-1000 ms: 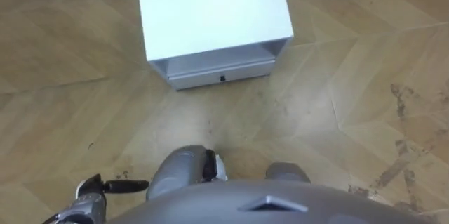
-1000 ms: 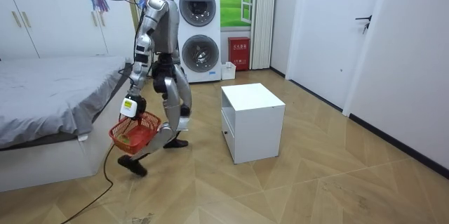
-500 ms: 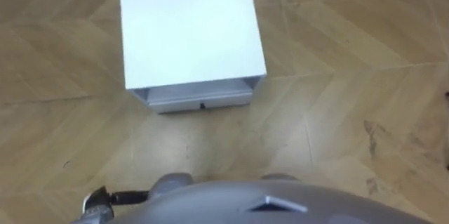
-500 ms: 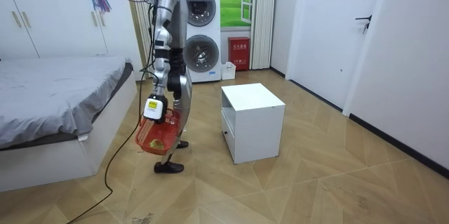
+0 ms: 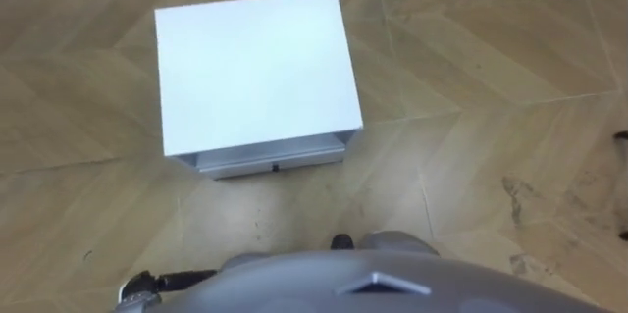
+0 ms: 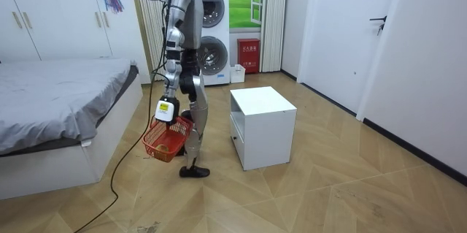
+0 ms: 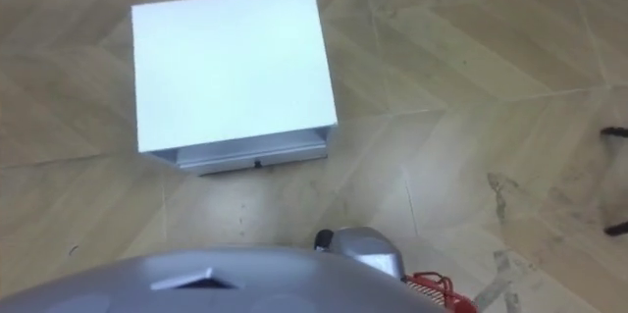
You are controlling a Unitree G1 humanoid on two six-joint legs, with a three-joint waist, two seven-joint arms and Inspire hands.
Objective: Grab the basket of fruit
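Left eye view: a white cabinet [image 5: 255,63] stood ahead on the herringbone wood floor [image 5: 471,78], seen from above. A low drawer [image 5: 245,162] ran along its near face, with a small dark knob [image 5: 276,167] at the middle. The left hand [image 5: 139,289] sat at the lower left corner, low beside the body and well apart from the cabinet. It was open.

Room view: the robot stood upright between the bed [image 6: 58,94] and the cabinet, its body turned toward the cabinet at the room view's right. The arm nearer the camera hung straight down. The right hand [image 6: 166,112] was at about thigh height, its fingers curled round the handle of the fruit basket [image 6: 168,142]. The basket was red and open-weave. It hung just below the hand beside the legs, on the bed side, clear of the floor. Something pale lay inside, too small to tell what. Behind the robot were two stacked washing machines [image 6: 211,28], a red box [image 6: 249,55] on the floor near them, and wardrobe doors [image 6: 44,14] past the bed. A closed door [image 6: 339,43] stood at the room view's right.

Right eye view: the same cabinet and drawer ahead. The basket's red rim [image 7: 446,291] showed at the bottom edge, right of centre, just beside the robot's body and well apart from the cabinet.
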